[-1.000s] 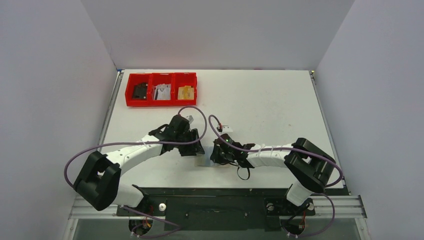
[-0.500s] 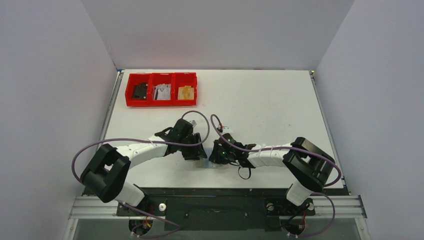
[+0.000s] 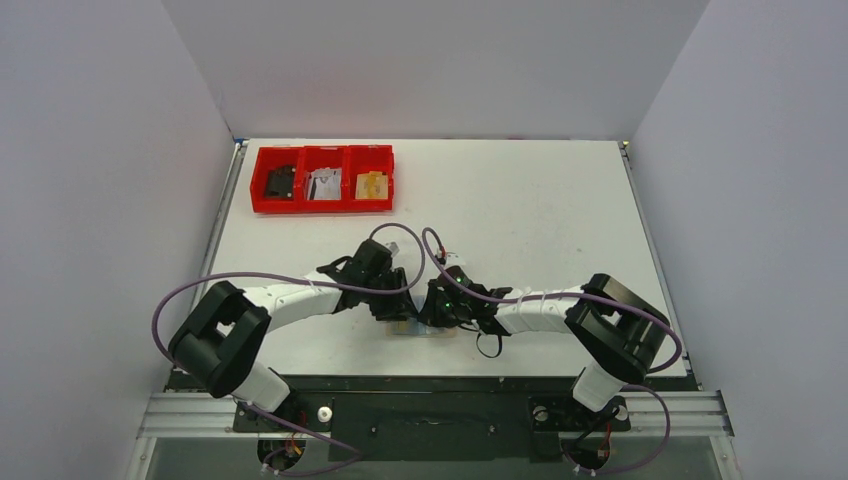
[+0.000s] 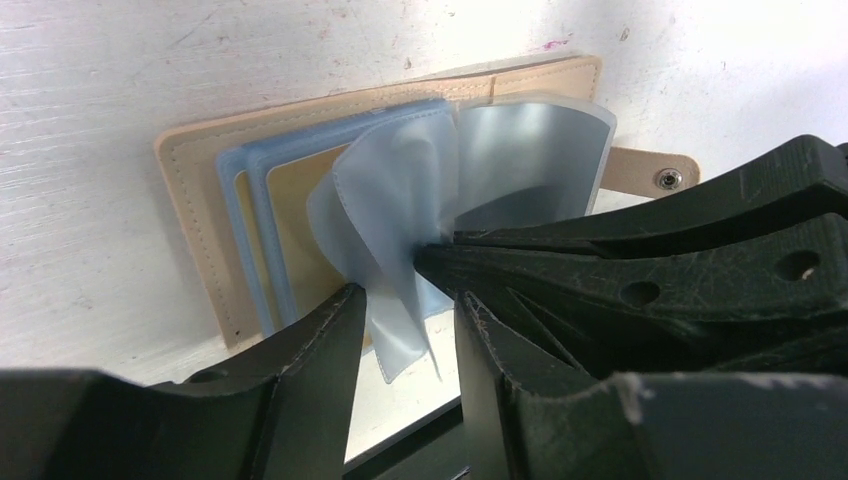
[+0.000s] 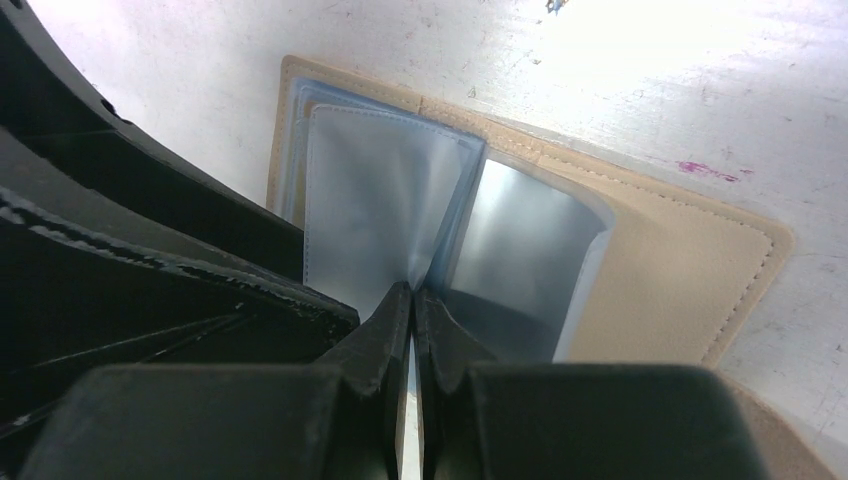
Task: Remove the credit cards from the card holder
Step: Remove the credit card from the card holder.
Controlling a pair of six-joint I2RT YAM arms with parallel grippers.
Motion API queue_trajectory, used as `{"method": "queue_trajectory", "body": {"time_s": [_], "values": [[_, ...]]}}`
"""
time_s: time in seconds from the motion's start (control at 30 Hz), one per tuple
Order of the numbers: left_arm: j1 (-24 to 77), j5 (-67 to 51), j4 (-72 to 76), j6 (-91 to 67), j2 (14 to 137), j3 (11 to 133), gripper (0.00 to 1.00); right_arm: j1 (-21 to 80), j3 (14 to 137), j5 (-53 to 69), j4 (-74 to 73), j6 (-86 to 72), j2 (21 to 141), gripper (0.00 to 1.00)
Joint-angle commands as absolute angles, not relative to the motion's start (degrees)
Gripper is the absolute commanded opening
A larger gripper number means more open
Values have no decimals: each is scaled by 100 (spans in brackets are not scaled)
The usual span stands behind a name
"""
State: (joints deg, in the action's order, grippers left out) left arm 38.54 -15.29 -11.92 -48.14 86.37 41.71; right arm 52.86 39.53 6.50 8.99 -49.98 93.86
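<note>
The tan card holder point(image 3: 418, 330) lies open on the table between both grippers. In the left wrist view point(image 4: 190, 200) several floppy pale blue-grey leaves point(image 4: 400, 190) fan up from it. I cannot tell whether they hold credit cards; no dark card shows. My right gripper point(image 5: 412, 300) is shut on a leaf where two leaves point(image 5: 370, 200) meet, above the holder point(image 5: 680, 260). My left gripper point(image 4: 405, 320) is open, its fingers on either side of that leaf's hanging corner. In the top view the left gripper point(image 3: 393, 305) and right gripper point(image 3: 430, 305) nearly touch.
A red three-compartment tray point(image 3: 322, 208) stands at the back left with small items in it. The holder's snap tab point(image 4: 655, 178) sticks out on one side. The table's near edge lies just below the holder.
My left gripper has moved right and nearer, up to the card holder and against the right gripper. The right gripper has stayed on the holder.
</note>
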Motion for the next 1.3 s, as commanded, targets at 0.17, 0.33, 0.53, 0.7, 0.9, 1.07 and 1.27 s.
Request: {"method": "queue_trajectory", "body": {"time_s": [0.17, 0.33, 0.53, 0.7, 0.9, 1.07, 1.27], "values": [[4035, -1339, -853, -4987, 8823, 4088, 4, 5308, 4001, 597, 525, -4888, 9536, 0], [4076, -1118, -957, -5039, 8638, 4110, 0, 5294, 4337, 505, 99, -4800, 9283, 1], [4094, -886, -1114, -5071, 8307, 4123, 0, 5211, 4654, 293, -583, -4741, 8807, 31], [4129, -804, -1170, -5049, 8264, 4171, 0, 5161, 4941, 49, -1186, -4648, 8274, 47], [4249, -831, -1101, -5078, 8408, 4310, 0, 5127, 5089, -552, -1779, -4593, 7898, 48], [4366, -826, -1020, -5114, 8504, 4466, 0, 5045, 4972, -781, -1988, -4603, 7652, 48], [4426, -958, -845, -5100, 8742, 4692, 6, 4957, 4832, -946, -2125, -4647, 7404, 48]]}}
